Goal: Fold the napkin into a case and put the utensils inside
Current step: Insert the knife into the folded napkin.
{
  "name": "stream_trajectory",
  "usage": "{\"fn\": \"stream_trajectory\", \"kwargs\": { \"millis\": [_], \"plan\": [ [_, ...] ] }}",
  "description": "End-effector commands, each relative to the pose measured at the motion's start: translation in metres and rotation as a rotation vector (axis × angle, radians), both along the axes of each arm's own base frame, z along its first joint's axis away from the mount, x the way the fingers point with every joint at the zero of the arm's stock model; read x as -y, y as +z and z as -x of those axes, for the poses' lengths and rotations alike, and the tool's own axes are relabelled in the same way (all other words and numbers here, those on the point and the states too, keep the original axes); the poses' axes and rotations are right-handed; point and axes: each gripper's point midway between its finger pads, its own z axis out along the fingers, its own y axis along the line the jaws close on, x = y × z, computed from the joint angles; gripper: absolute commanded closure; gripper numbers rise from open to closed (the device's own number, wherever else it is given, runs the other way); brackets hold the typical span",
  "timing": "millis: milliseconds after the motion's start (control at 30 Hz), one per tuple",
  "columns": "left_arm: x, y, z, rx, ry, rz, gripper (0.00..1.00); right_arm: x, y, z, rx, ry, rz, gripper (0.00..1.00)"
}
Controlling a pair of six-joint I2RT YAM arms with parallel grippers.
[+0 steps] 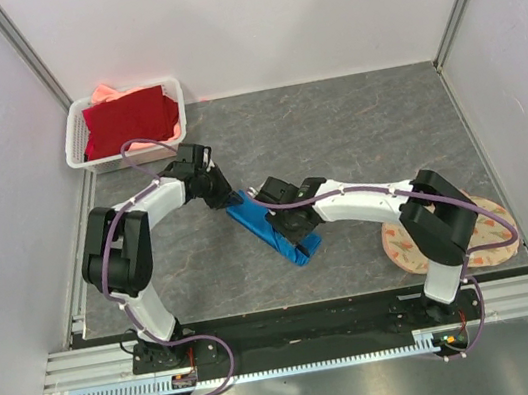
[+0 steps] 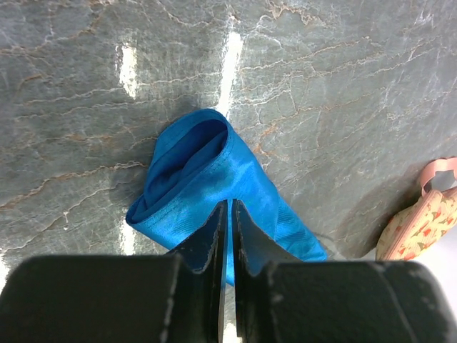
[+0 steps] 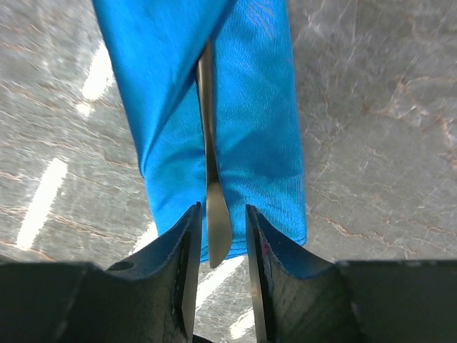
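Utensil (image 3: 208, 143) tucked into case (image 3: 264, 143); right claw (image 3: 221, 208) spread, left claw (image 2: 228, 204) pinching case

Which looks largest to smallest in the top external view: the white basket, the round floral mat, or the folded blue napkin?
1-2. white basket and round floral mat: look alike; the right arm hides part of the mat, so I won't rank them.
3. folded blue napkin: clearly smallest.

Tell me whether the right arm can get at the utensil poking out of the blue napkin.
Probably yes. The utensil lies between the open jaws of the right gripper, its end clear of the napkin, and nothing stands in the way.
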Motion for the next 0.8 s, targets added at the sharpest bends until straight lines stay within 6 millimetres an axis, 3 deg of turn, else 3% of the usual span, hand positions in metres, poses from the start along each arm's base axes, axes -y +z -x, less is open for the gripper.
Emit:
{"fn": "stream_trajectory", "kwargs": {
  "millis": [0, 400, 767],
  "plan": [
    [0.003, 0.014, 0.001, 0.024, -0.004, 0.017, 0.89, -0.004, -0.003, -0.002, 0.006, -0.012, -0.023, 0.63],
    [0.002, 0.001, 0.005, -0.004, -0.001, 0.006, 0.89, -0.007, -0.02, -0.003, -0.017, 0.01, -0.003, 0.66],
    [0.002, -0.003, 0.007, -0.009, -0.004, 0.002, 0.89, -0.012, -0.002, -0.013, 0.024, 0.015, -0.009, 0.81]
  ]
}}
